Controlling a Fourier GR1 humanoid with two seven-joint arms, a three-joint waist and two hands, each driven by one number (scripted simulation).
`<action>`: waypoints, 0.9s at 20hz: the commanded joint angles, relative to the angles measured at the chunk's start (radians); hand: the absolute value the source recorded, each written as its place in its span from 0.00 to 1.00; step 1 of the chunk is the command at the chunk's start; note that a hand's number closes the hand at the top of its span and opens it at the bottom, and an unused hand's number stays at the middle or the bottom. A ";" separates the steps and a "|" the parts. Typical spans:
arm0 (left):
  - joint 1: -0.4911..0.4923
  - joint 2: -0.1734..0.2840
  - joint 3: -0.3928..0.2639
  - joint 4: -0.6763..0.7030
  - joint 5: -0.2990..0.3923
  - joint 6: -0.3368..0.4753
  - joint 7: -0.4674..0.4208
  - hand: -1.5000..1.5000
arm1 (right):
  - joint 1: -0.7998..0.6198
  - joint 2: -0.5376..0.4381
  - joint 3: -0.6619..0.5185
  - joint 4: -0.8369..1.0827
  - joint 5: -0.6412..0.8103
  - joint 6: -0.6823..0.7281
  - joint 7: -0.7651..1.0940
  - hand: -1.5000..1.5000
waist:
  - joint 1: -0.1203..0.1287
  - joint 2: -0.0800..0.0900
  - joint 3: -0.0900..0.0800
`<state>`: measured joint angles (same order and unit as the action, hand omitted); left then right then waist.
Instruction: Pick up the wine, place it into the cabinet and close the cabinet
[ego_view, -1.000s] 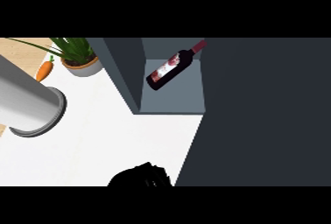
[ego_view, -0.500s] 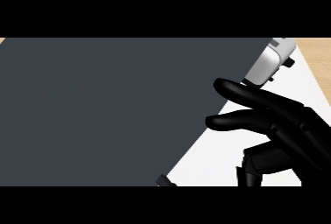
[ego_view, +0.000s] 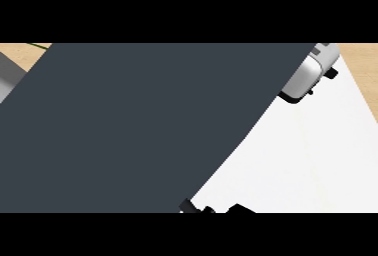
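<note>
Cabinet (ego_view: 148, 125) dark panel across white counter (ego_view: 310, 150)

A broad, flat cabinet door (ego_view: 148, 130) was plain dark slate grey with no pattern, filling the left and middle. To its right the smooth countertop (ego_view: 310, 155) was plain white, edged far right and far left by a light tan wood-grain surface (ego_view: 362, 65). At the far right stood a rounded white and silver-grey appliance (ego_view: 310, 75) with black trim, and small black shapes (ego_view: 199, 207) showed at the near edge.
</note>
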<state>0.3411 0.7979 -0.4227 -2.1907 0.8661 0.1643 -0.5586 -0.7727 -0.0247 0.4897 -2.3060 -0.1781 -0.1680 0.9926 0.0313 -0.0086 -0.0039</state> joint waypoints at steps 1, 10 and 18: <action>0.085 0.086 0.152 0.047 0.117 -0.178 -0.029 1.00 | -0.107 0.023 0.118 0.100 0.070 -0.126 -0.004 1.00 | 0.005 -0.002 -0.001; 0.163 0.171 0.325 0.065 0.225 -0.358 -0.008 1.00 | -0.397 0.024 0.096 0.594 0.107 -0.261 -0.227 1.00 | 0.033 0.007 0.001; 0.166 0.169 0.403 0.169 0.260 -0.475 0.001 1.00 | -0.496 0.024 -0.008 0.979 -0.043 -0.252 -0.454 1.00 | 0.029 0.021 0.001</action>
<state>0.5101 0.9564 -0.0708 -2.0813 1.0971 -0.2562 -0.5656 -1.2289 -0.0036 0.5292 -1.5030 -0.1649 -0.4425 0.6397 0.0628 0.0034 -0.0003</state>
